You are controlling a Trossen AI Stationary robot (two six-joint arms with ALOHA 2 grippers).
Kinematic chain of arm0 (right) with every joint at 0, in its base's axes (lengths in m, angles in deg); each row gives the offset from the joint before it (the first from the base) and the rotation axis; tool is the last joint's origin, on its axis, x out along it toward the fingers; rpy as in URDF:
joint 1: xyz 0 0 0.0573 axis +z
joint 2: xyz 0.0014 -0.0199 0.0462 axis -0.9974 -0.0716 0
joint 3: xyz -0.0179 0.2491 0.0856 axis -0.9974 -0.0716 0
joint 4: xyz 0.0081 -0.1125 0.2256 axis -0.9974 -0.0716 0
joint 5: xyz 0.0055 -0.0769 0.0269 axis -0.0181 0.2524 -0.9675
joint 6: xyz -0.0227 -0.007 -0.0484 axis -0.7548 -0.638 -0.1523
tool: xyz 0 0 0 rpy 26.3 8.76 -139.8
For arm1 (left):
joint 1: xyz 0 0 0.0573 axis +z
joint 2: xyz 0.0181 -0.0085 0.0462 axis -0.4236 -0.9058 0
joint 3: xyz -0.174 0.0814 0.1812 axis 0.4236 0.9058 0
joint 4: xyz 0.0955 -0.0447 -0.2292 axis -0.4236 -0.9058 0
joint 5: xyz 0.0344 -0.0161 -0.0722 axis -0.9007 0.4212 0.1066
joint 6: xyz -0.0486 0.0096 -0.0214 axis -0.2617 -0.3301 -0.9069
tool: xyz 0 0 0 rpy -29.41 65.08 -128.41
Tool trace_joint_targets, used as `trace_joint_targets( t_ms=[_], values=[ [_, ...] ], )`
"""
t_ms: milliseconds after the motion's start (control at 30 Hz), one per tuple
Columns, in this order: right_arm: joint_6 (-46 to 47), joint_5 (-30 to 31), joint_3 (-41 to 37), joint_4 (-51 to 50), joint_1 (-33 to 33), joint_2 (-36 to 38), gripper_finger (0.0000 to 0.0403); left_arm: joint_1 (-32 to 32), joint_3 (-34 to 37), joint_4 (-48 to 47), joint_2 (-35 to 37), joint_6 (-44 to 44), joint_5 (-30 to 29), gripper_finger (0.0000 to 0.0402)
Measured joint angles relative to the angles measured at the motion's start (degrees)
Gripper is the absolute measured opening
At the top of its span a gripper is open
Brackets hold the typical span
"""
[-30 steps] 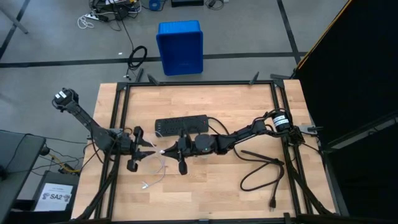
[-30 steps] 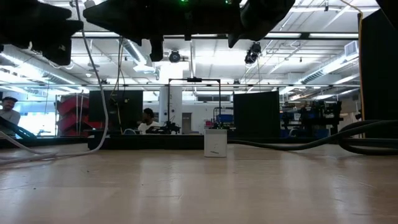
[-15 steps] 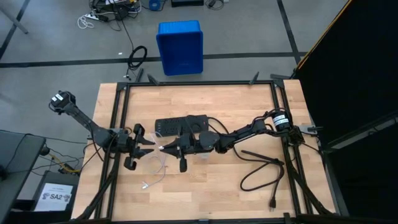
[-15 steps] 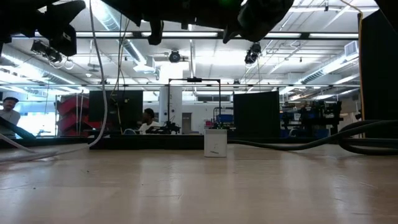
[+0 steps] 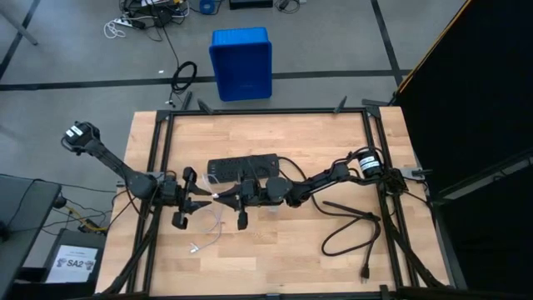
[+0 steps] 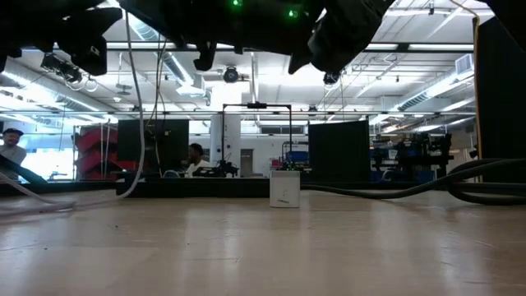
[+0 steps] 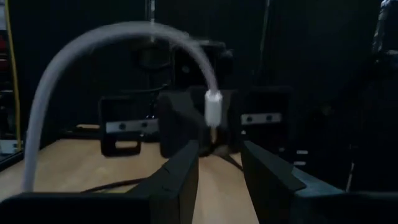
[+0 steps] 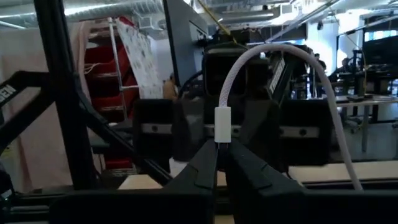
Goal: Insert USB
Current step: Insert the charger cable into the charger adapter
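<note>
The USB cable (image 5: pixel 210 225) is thin and whitish. One plug end (image 8: pixel 222 124) is raised between the two grippers above the table's middle. From there the cable arcs up and drops, and its other end (image 5: pixel 193 247) lies on the wood. My right gripper (image 8: pixel 221 152) is shut on the raised plug. My left gripper (image 7: pixel 221 158) faces it from the table's left, open. In the left wrist view the plug (image 7: pixel 212 111) stands just beyond its fingertips, apart from them. Both grippers, left (image 5: pixel 204 200) and right (image 5: pixel 225 198), show tip to tip in the high view. My right gripper pinches the raised plug (image 8: pixel 222 138) of the USB cable between its two fingertips (image 8: pixel 202 167). It comes level from the table's right, and the plug sticks out forward in line with the fingers. The plug is lifted clear. The cable (image 8: pixel 323 81) curves up and hangs slack beyond it.
A black power strip (image 5: pixel 243 167) lies just beyond the grippers toward the far edge. A thick black cord (image 5: pixel 350 227) coils on the right half of the table. A small white cube adapter (image 6: pixel 284 189) stands on the wood. The near part of the table (image 5: pixel 275 267) is mostly bare.
My right gripper has risen a little, carrying the plug up. The hanging part of the cable has swung along with it.
</note>
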Motion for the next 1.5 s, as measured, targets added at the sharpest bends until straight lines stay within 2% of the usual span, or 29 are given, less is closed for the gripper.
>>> trace_joint_targets(
  t_ms=[233,700,1500],
  values=[
    [0.4,0.0,0.0,-3.0,0.0,0.0,0.0000,1.2,-0.2,5.6,-4.7,0.0,0.0,0.0108],
    [0.6,0.8,0.0,-3.7,0.1,0.0,0.0000,3.6,-4.7,5.4,-13.4,-0.8,0.0,0.0108],
    [0.6,0.7,0.0,-4.8,0.3,0.0,0.0000,2.0,-5.0,2.0,-11.8,1.8,-2.4,0.0108]
  ],
)
